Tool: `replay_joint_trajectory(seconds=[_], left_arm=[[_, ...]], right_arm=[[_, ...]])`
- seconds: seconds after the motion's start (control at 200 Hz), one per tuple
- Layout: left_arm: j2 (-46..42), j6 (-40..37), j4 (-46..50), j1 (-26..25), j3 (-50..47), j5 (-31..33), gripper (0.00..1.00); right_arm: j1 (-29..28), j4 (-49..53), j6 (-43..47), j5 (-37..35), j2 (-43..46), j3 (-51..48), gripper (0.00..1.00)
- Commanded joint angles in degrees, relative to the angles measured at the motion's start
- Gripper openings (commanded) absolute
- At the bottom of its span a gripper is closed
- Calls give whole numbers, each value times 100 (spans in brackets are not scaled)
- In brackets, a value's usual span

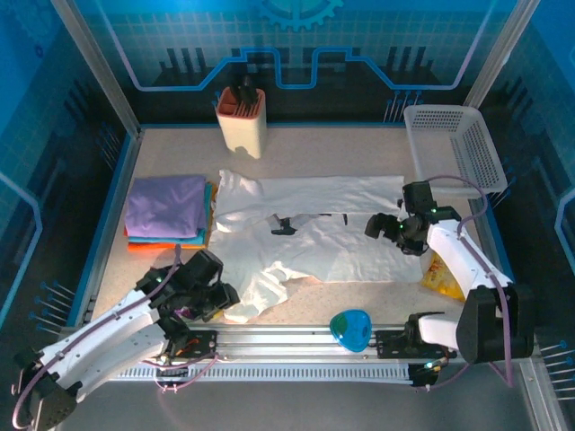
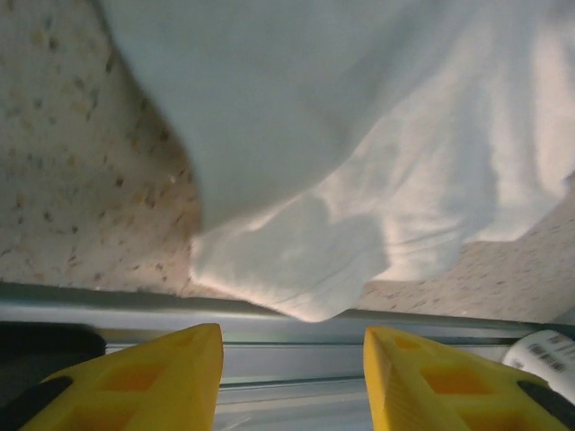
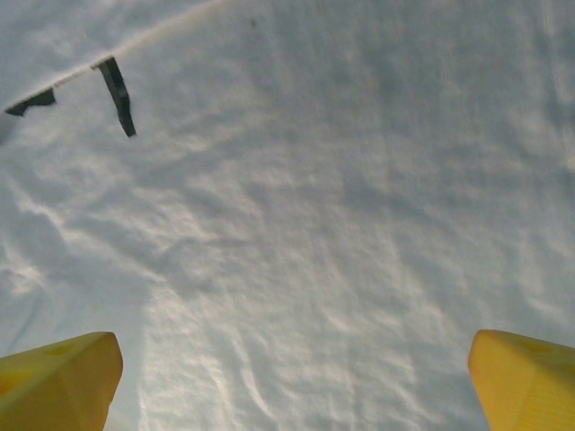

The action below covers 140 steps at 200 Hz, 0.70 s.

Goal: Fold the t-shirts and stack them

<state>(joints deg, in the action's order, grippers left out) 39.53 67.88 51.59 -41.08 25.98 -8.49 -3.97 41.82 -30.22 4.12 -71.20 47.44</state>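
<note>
- the purple t-shirt [image 1: 164, 205] lies folded on a pile [image 1: 171, 238] at the left; orange edges peek out under it — that part looks done
- the white t-shirt [image 1: 314, 229] lies in the middle, far edge turned over (just a start, i think); more folds and stacking are left
- left claw [image 2: 292, 346] spread, empty, by its near corner; right claw [image 3: 292, 359] spread wide above it

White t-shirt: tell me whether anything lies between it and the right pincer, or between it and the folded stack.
Nothing visible does. The right pincer hangs open directly over the white t-shirt, with bare cloth beneath it. The folded stack lies just left of the shirt, with nothing between them.
</note>
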Motion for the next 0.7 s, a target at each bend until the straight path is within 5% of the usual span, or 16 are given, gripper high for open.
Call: replay_joint_trajectory(seconds=[0.0, 0.175, 0.695], left_arm=[[-4, 1102, 50, -506, -200, 242, 46], [163, 1494, -395, -892, -517, 344, 45], [909, 1427, -1291, -931, -583, 533, 32]], right_arm=[[97, 246, -163, 39, 204, -128, 100], [129, 430, -309, -218, 451, -313, 100], [422, 989, -1609, -802, 1275, -1381, 76]])
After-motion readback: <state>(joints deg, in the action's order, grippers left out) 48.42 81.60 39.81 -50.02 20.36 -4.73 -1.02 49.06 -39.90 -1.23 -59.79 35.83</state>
